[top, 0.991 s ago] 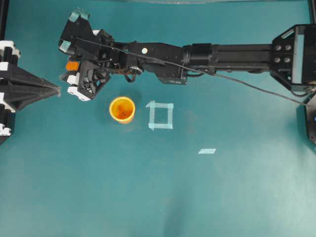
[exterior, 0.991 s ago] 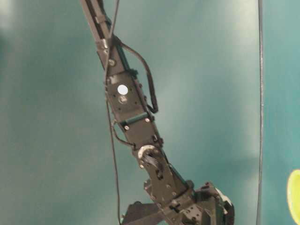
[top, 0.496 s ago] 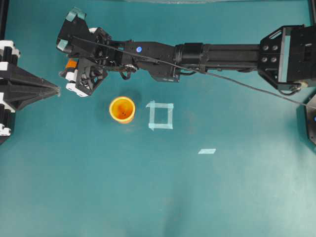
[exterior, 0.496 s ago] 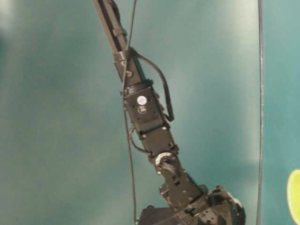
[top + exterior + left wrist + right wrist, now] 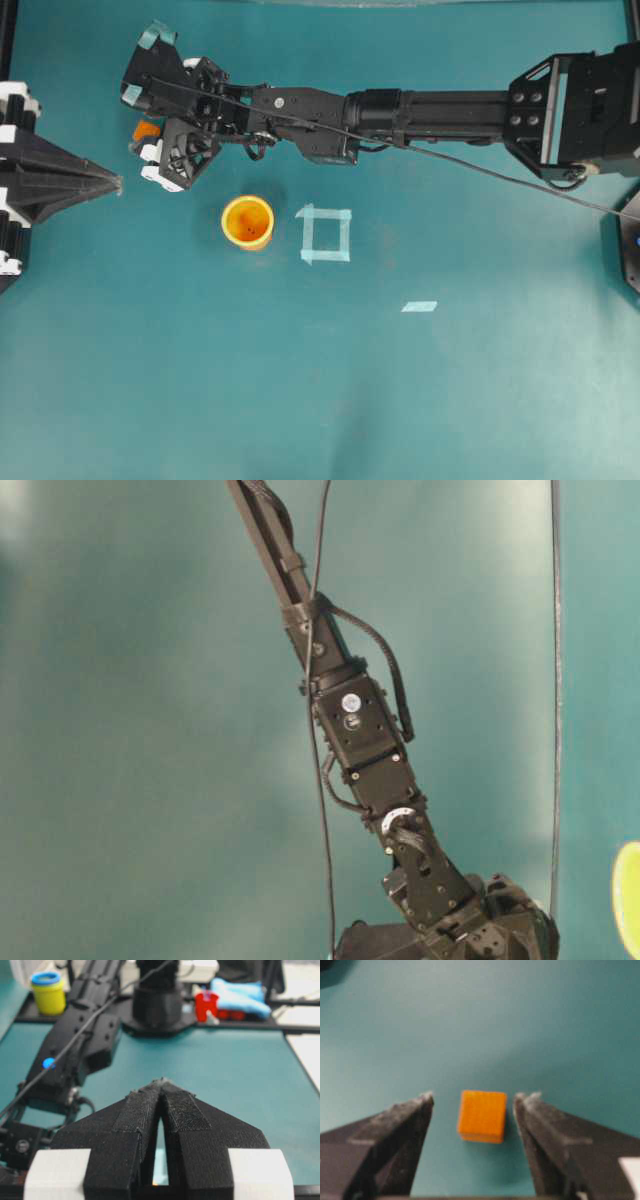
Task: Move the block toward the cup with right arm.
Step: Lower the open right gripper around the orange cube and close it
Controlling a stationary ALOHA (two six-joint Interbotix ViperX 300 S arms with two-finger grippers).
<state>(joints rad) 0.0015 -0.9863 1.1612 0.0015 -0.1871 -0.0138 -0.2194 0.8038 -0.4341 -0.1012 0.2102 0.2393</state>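
Note:
The block [image 5: 146, 130] is a small orange cube on the teal table, partly hidden under my right gripper [image 5: 148, 140] in the overhead view. In the right wrist view the block [image 5: 481, 1116] lies on the table between the open fingertips of the right gripper [image 5: 476, 1099], nearer the right finger, touching neither. The yellow-orange cup [image 5: 247, 221] stands upright to the right of and nearer than the block; its edge shows in the table-level view [image 5: 630, 900]. My left gripper [image 5: 116, 184] is shut and empty at the left edge, as the left wrist view [image 5: 161, 1084] shows.
A pale tape square [image 5: 326, 233] lies right of the cup and a tape strip [image 5: 419, 306] further right. The right arm [image 5: 420, 110] spans the far side of the table with its cable. Beyond the table stand a yellow jar [image 5: 48, 992] and a red cup [image 5: 206, 1005].
The right arm has shifted a little toward the far edge and moved rightward in the table-level view. Its gripper stays over the block. The block, cup and left arm have not moved.

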